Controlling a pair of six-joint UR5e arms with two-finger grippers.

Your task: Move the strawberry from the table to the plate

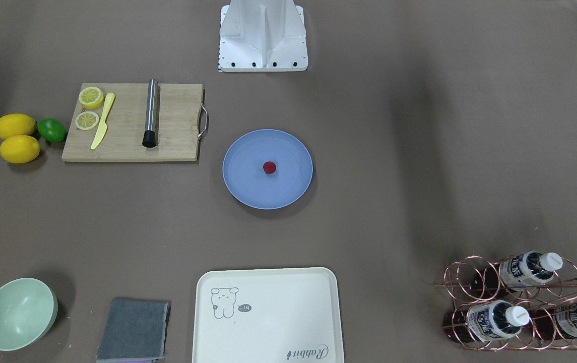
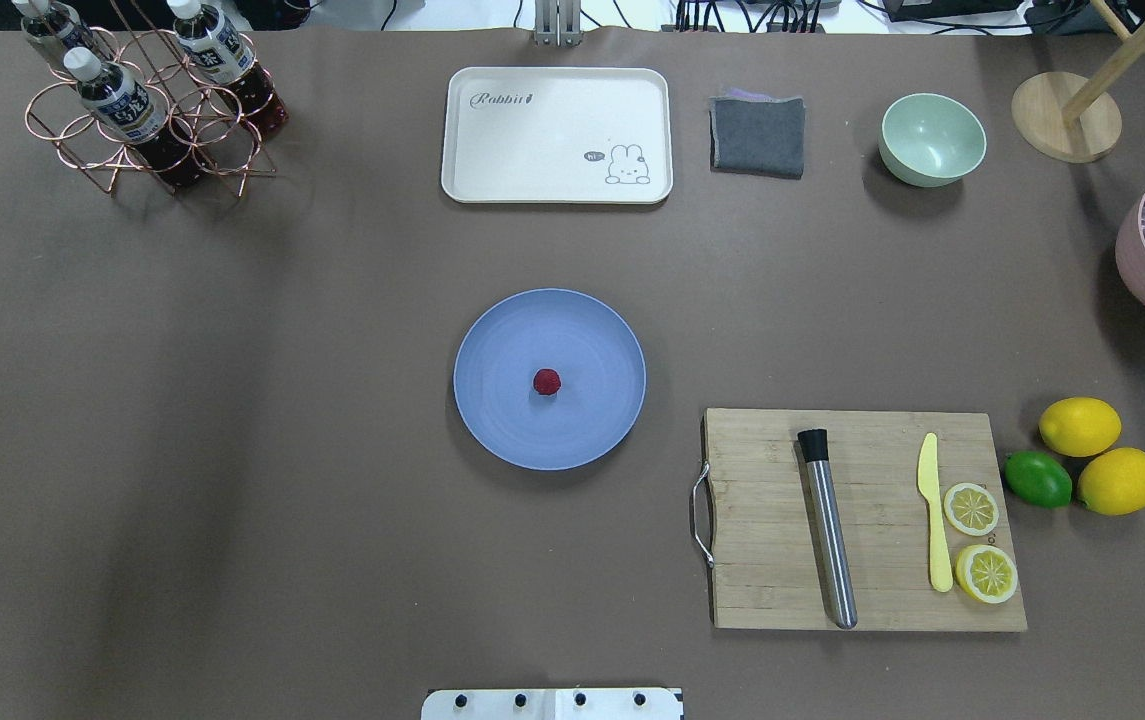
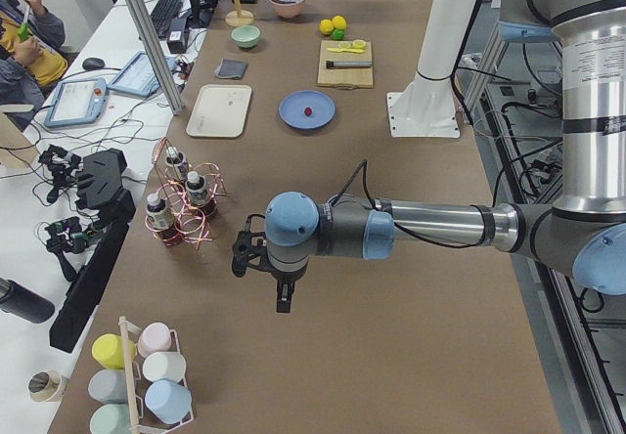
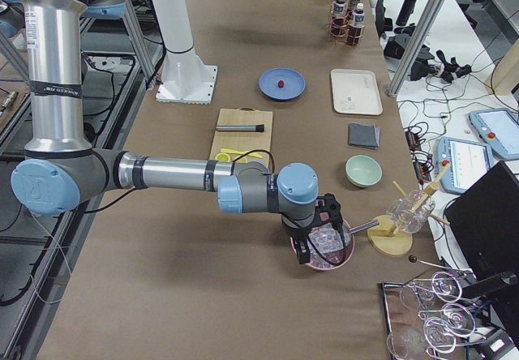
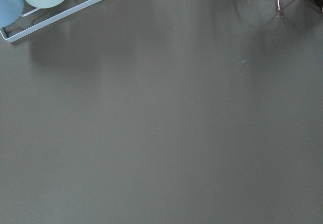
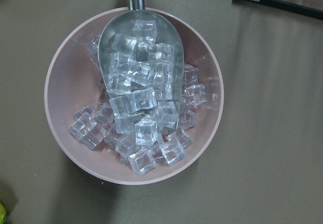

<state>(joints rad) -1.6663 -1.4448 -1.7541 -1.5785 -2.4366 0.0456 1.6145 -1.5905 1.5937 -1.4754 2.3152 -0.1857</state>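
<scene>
The small dark-red strawberry (image 1: 269, 167) (image 2: 547, 381) lies near the middle of the round blue plate (image 1: 248, 189) (image 2: 502, 425), which sits at the centre of the brown-grey table (image 1: 394, 176). Both also show far off in the side views, strawberry (image 3: 309, 111) (image 4: 280, 83) on plate (image 3: 293, 117). My left gripper (image 3: 284, 299) hangs over bare table far from the plate, near the bottle rack. My right gripper (image 4: 302, 253) hangs over a pink bowl of ice. Only the side views show either gripper, so I cannot tell whether they are open or shut.
A wooden cutting board (image 2: 867, 520) holds a metal rod, a yellow knife and lemon halves, with two lemons and a lime (image 2: 1037, 478) beside it. A cream tray (image 2: 557, 135), grey cloth (image 2: 758, 136), green bowl (image 2: 932, 138), copper bottle rack (image 2: 147, 110) and ice bowl (image 6: 131, 98) ring the table.
</scene>
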